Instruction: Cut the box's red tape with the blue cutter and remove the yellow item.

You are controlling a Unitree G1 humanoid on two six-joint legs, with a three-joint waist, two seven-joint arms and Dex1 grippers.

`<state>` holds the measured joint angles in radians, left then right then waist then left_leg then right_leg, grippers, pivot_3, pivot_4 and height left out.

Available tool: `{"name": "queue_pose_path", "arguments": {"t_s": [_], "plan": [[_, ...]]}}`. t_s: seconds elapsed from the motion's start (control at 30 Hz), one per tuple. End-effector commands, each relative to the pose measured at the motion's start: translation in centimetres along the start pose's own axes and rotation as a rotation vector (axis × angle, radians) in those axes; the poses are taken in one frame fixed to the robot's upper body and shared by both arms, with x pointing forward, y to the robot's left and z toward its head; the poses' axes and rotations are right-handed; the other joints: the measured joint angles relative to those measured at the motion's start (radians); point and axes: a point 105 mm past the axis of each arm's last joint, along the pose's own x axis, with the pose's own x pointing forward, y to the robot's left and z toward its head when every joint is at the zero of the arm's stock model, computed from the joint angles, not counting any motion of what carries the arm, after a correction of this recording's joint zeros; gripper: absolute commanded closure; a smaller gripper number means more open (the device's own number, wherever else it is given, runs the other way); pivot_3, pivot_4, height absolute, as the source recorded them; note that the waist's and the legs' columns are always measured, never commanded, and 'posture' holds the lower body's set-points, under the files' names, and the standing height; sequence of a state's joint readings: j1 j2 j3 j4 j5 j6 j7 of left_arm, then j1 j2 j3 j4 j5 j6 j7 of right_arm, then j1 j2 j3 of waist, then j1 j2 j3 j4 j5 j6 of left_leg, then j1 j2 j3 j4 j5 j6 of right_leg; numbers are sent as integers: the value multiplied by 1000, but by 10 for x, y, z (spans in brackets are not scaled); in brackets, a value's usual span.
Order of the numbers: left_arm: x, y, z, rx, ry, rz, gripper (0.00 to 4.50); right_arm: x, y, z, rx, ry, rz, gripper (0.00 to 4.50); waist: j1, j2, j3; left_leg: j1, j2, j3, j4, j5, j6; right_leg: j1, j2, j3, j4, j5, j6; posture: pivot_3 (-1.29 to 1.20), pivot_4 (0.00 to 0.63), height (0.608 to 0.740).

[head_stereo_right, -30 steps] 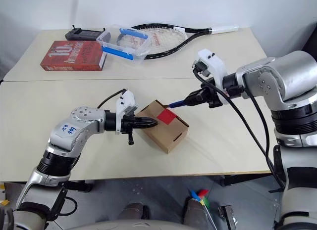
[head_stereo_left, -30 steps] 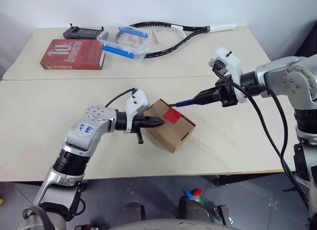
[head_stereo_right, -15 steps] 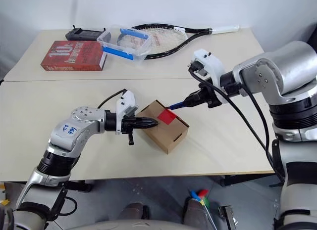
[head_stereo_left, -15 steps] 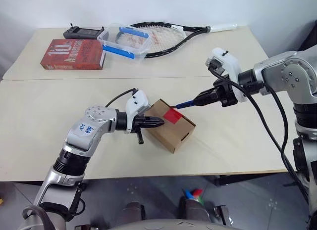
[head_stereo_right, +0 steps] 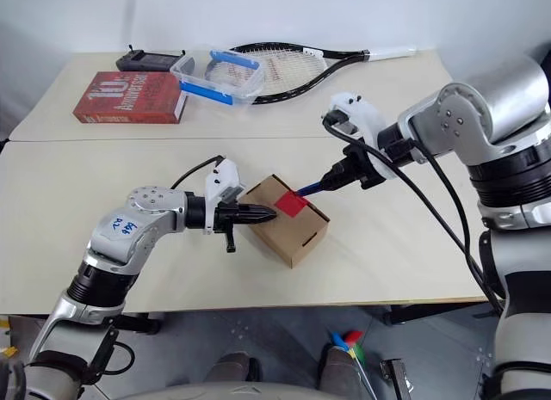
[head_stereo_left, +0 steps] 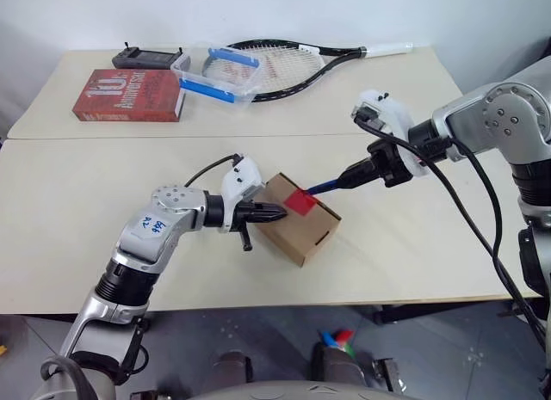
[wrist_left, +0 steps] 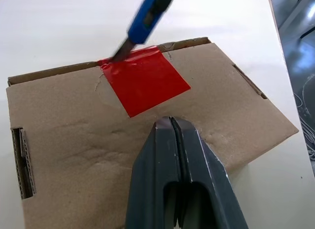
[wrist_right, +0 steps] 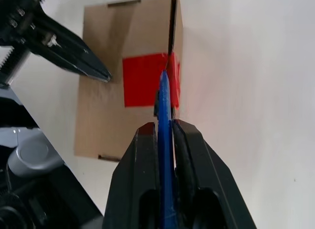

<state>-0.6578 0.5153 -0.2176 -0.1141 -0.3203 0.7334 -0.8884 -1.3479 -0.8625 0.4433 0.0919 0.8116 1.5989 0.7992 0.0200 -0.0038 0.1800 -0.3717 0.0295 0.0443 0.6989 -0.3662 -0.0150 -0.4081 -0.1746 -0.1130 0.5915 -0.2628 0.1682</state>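
Note:
The brown cardboard box sits closed near the middle of the front table. The red tape lies across its top at the far edge. My left gripper is shut with nothing in it, and its tips press on the box top just short of the red tape. My right gripper is shut on the blue cutter. The cutter slants down from the right, its metal tip on the tape's far edge at the flap seam. The yellow item is hidden.
On the rear table lie a red book, a black device, a clear tub with blue handles and a tennis racket. A seam divides the two tables. The right arm's black cable hangs over the front table.
My right wrist has rolled and its arm has swung inward, so the cutter now slants more steeply onto the tape's edge. The left gripper and the box have stayed put.

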Motion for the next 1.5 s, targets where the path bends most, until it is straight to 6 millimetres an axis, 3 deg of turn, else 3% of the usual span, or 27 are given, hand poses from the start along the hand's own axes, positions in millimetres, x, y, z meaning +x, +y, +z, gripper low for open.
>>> {"name": "queue_pose_path", "arguments": {"t_s": [0.03, 0.4, 0.73, 0.9, 1.07, 1.23, 1.37, 1.5], "plan": [[9, -7, -27, -72, 91, -23, 4500, -4, 5, -6, -4, 30, 21, 4348, 2, 0, 0, 0, 0, 0, 0, 0, 0, 0, 0, 0, 0, 0, 0, 0, 150, 740], [10, -7, -29, -80, 94, -22, 4500, -22, 6, -24, 2, 59, 9, 4348, 4, 0, 0, 0, 0, 0, 0, 0, 0, 0, 0, 0, -1, 0, 0, 0, 150, 740], [11, -7, -28, -73, 98, -33, 4500, -18, 11, -28, 13, 59, 37, 4348, 4, 0, 0, 0, 0, 0, 0, 0, 0, 0, 0, 0, 0, 0, 0, 0, 150, 740], [9, -7, -28, -74, 97, -26, 4500, -38, 18, -40, 18, 58, 60, 4348, 6, 0, 0, -1, 0, 0, 0, 0, 0, 0, 0, 0, -1, 0, 0, 0, 150, 740], [7, -6, -28, -74, 86, -16, 4500, -52, 21, -38, 13, -1, 68, 4348, 5, 0, 0, 0, 0, 1, 0, -1, 0, 0, 0, 0, -1, 0, 0, 0, 150, 740], [-5, 1, 2, -37, -76, -14, 4500, -101, -12, -30, 88, -262, -90, 4348, 11, -1, 0, -1, 0, 1, 1, -1, 0, 0, 0, 1, -1, 0, 0, 0, 150, 740], [-34, 7, 22, 15, -185, -36, 4500, -115, -40, -49, 135, -400, -177, 4348, 7, -2, 1, -3, 1, 1, -1, -1, 0, -3, 0, 0, -2, 0, 0, 0, 150, 740], [-70, 11, 28, 20, -213, -44, 4500, -104, -66, -79, 152, -511, -224, 4348, 2, -2, 1, -3, 1, 4, -1, -1, 0, -4, 0, 0, -2, 0, 0, 0, 150, 740]]}}
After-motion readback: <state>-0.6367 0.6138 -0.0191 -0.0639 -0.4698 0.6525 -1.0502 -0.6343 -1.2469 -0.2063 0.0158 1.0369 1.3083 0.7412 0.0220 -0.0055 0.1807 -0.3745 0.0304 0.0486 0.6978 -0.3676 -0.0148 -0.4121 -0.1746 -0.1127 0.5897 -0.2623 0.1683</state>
